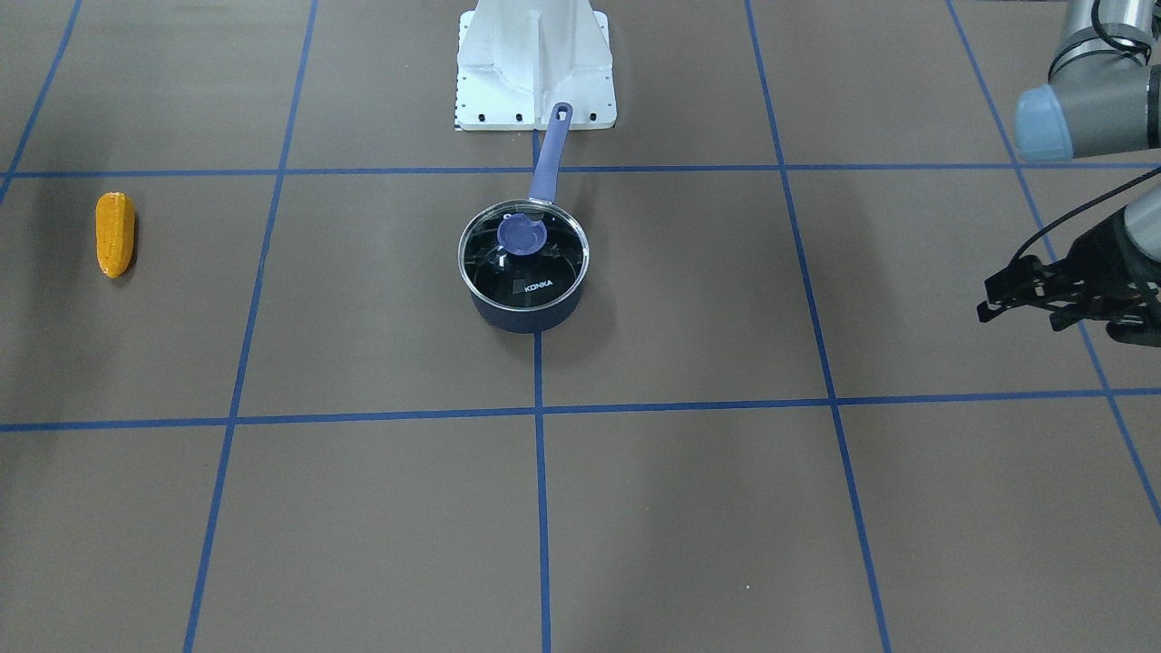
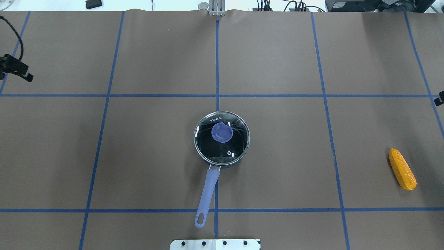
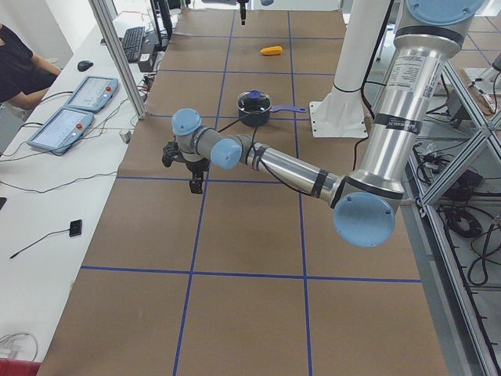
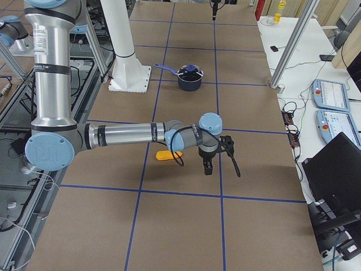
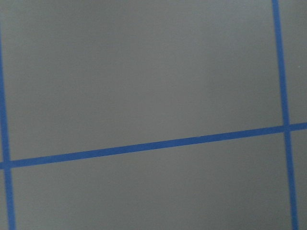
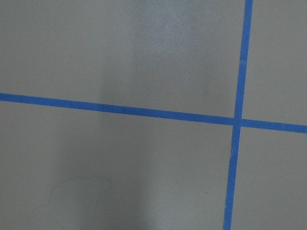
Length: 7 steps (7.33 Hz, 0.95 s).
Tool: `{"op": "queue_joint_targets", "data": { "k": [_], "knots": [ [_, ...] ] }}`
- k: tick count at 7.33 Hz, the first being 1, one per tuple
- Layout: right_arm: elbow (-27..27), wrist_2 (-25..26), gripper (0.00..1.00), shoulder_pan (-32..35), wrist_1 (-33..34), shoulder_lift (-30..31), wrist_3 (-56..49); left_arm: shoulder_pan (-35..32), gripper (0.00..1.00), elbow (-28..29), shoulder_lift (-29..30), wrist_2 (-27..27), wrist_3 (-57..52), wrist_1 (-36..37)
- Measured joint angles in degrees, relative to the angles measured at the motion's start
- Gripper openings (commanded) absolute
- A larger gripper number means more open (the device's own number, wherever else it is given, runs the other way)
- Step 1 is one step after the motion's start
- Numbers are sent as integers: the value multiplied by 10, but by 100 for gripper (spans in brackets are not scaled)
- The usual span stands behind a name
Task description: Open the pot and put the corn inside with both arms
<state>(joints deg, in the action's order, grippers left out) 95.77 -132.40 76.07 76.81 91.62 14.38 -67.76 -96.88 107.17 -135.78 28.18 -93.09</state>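
The pot stands at the table's middle with its round glass lid on it. The lid has a lavender knob. The pot's long handle points toward the robot base. The corn lies flat on the robot's right side, far from the pot, and also shows in the front view. My left gripper hovers far out on the left side with its fingers apart and empty. My right gripper hangs just past the corn. Only a sliver of it shows overhead, so I cannot tell its state.
The white robot base stands just behind the pot's handle. Blue tape lines grid the brown table. Both wrist views show only bare table and tape. Control tablets lie on a side bench beyond the table's far edge.
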Motion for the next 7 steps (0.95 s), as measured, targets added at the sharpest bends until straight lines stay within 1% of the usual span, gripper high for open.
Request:
{"op": "queue_joint_targets", "data": {
  "k": [2, 3, 5, 7],
  "knots": [
    [18, -1, 100, -9, 0, -3, 0, 41, 100, -38, 85, 4, 44, 93],
    [28, -2, 100, -16, 0, -2, 1, 67, 100, -50, 119, 12, 88, 111],
    [33, -9, 100, -31, 1, 6, 4, 148, 100, -58, 167, 67, 153, 123],
    [42, -11, 100, -46, 0, 25, 6, 211, 100, -53, 209, 109, 204, 129]
  ]
}}
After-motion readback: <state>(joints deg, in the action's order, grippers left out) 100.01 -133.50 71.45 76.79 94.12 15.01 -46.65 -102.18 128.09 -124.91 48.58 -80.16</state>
